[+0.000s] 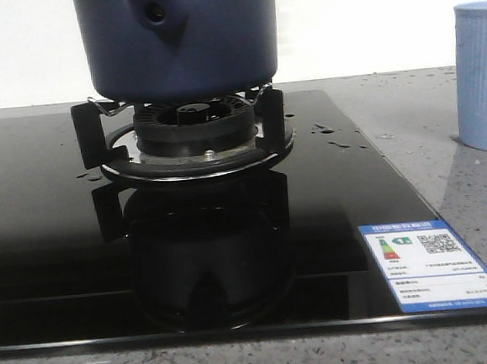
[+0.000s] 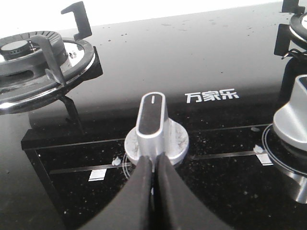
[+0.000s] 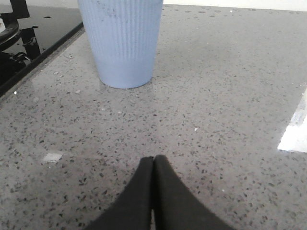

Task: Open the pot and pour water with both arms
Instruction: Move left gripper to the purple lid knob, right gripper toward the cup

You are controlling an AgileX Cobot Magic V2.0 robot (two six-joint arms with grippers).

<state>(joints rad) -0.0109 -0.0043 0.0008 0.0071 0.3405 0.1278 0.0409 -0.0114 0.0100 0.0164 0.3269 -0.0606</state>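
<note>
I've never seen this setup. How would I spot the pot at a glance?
Find the glossy black stove top set into the speckled grey counter. On its burner sits the pot, large, dark navy and smooth-walled, with a pointed handle stub pierced by a round hole. The only other vessel, the cup to the right, is smaller, pale blue and ribbed.

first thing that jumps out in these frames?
The big navy pot sitting on the burner grate of the glossy black cooktop, its pointed handle stub facing the front camera. To its right, a pale blue ribbed cup stands on the speckled grey counter. The left gripper is shut and right up against a silver stove knob, while the right gripper is shut over bare counter, short of the cup.
</note>
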